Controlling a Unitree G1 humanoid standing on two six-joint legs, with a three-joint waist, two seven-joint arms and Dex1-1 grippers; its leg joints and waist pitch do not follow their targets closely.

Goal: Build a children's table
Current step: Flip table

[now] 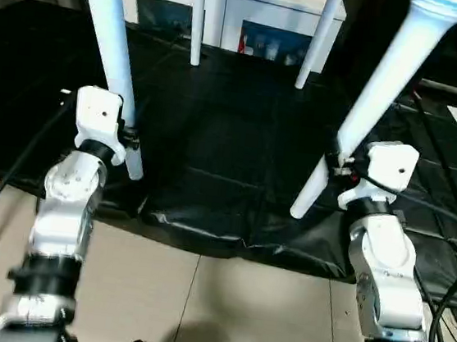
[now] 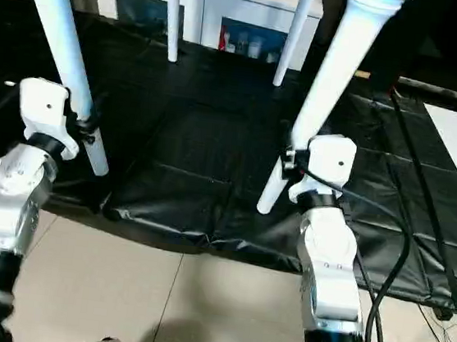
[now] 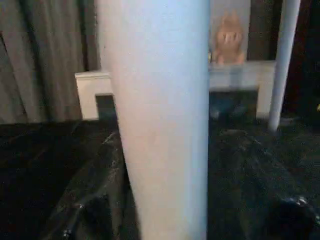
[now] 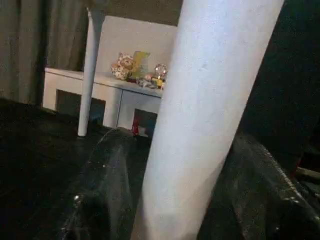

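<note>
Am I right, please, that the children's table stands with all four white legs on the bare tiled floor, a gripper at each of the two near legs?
Not quite: the legs rest on the black-covered work table, not on the tiled floor, as the left eye view shows. The left gripper and right gripper are indeed at the near left leg and near right leg.

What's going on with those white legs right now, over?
Left gripper at near left leg, right gripper at near right leg. Children's table upright on black-covered work table, far legs down. Nothing blocking.
</note>
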